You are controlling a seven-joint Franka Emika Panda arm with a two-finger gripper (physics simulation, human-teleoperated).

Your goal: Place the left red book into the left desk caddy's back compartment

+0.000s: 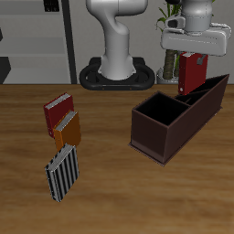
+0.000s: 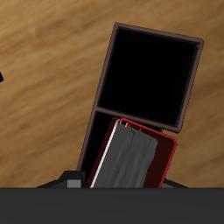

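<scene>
Striped book (image 1: pixel 62 174) lies nearest, untouched, while the gripper (image 1: pixel 191 57) pinches the red book (image 1: pixel 190 73) upright over the caddy's (image 1: pixel 164 128) back compartment (image 1: pixel 208 93); lowering and release look left.

Left red book (image 1: pixel 191 71): bright-red hardcover, upright, raised off the table, positioned above the far end of the caddy. In the wrist view, the book (image 2: pixel 131 156) is seen end-on, with a thin red cover framing grey-white page edges, set over the narrower section.

Left desk caddy (image 1: pixel 164 133): long, dark maroon-brown, open-top box, laid diagonally on the wooden table. A large square section is found at the end nearer the table's front edge.

Back compartment (image 1: pixel 208 95): narrower, slant-walled, at the farther end; interior dark.
</scene>
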